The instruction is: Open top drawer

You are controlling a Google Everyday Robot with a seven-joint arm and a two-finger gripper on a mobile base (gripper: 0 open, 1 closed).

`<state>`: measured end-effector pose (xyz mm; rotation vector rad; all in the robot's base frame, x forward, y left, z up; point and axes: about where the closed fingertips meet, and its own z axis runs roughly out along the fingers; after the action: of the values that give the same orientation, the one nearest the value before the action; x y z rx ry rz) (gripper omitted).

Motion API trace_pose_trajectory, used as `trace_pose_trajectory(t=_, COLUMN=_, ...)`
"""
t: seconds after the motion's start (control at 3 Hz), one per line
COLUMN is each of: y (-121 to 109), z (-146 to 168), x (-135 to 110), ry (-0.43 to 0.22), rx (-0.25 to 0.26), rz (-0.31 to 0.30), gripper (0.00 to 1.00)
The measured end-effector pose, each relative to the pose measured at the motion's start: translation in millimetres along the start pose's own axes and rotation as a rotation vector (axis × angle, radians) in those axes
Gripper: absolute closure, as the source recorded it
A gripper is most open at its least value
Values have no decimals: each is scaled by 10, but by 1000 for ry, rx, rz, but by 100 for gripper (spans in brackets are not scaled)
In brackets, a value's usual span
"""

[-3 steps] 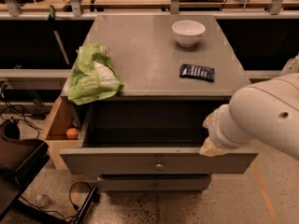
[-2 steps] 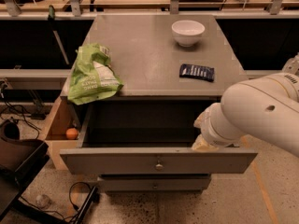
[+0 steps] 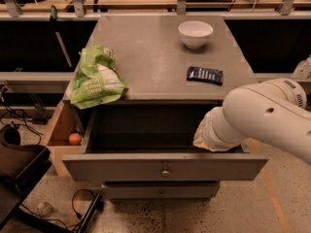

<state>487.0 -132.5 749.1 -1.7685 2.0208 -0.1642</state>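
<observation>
The top drawer (image 3: 165, 166) is pulled far out of the grey cabinet. Its flat grey front carries one small round metal knob (image 3: 165, 171) at centre, and its deep grey inside (image 3: 141, 127) shows nothing in it. My white arm (image 3: 265, 118) comes in from the right and reaches down over the drawer's right end. My gripper (image 3: 204, 141) is at the arm's tip, low inside the drawer's right part, mostly hidden by the wrist.
The cabinet top (image 3: 146, 57) holds a green chip bag (image 3: 95, 79) at its front left edge, a white bowl (image 3: 195, 34) at the back and a dark blue packet (image 3: 205, 74) at the right. A narrower grey drawer (image 3: 160, 191) sits below. A pale wooden box drawer (image 3: 60, 130) at the left holds an orange (image 3: 74, 138).
My arm and gripper have moved leftward over the open drawer's right end. The drawer itself stands as before.
</observation>
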Motion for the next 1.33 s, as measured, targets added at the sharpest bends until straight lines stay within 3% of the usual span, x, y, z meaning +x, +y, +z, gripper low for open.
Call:
trace_pose_trajectory(t=0.67, y=10, z=614, x=-111, ry=20, rx=-60, rz=1, gripper=100)
trace_pose_trajectory(t=1.33, y=-316, z=613, x=-211, ry=61, rx=-5, rz=-35, gripper=100)
